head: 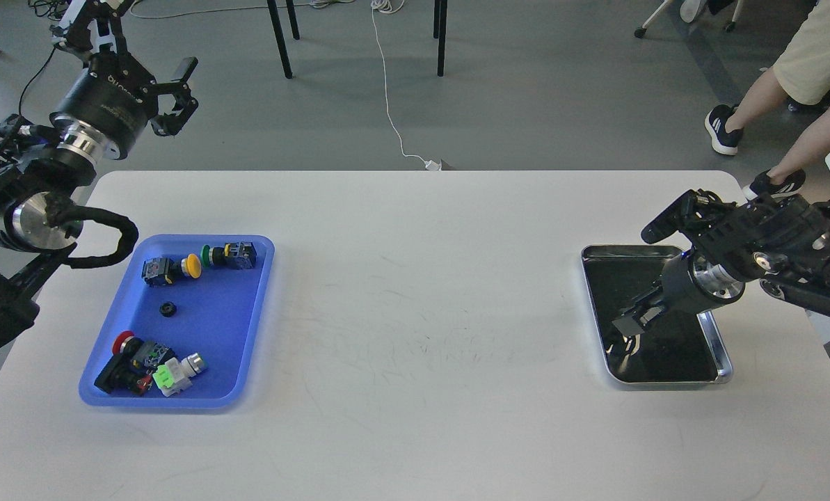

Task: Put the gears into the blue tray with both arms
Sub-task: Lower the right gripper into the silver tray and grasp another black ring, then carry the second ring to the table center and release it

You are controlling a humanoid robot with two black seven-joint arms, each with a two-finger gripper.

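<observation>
The blue tray point(214, 332) lies on the left of the white table. One small black gear point(168, 309) rests near its middle. My left gripper point(177, 93) hangs high beyond the table's far left corner, above and behind the tray, open with nothing between its fingers. My right gripper point(631, 323) points down and to the left over the steel tray point(629, 249) on the right, just above its dark bottom. Its fingers look dark against the reflection, and I cannot make out whether they hold anything.
Several colourful push-button switches point(152, 364) lie in the blue tray, some at its far end point(230, 255). A person's legs point(769, 104) stand beyond the table's far right corner. Chair legs point(280, 38) and a white cable point(389, 97) are on the floor behind.
</observation>
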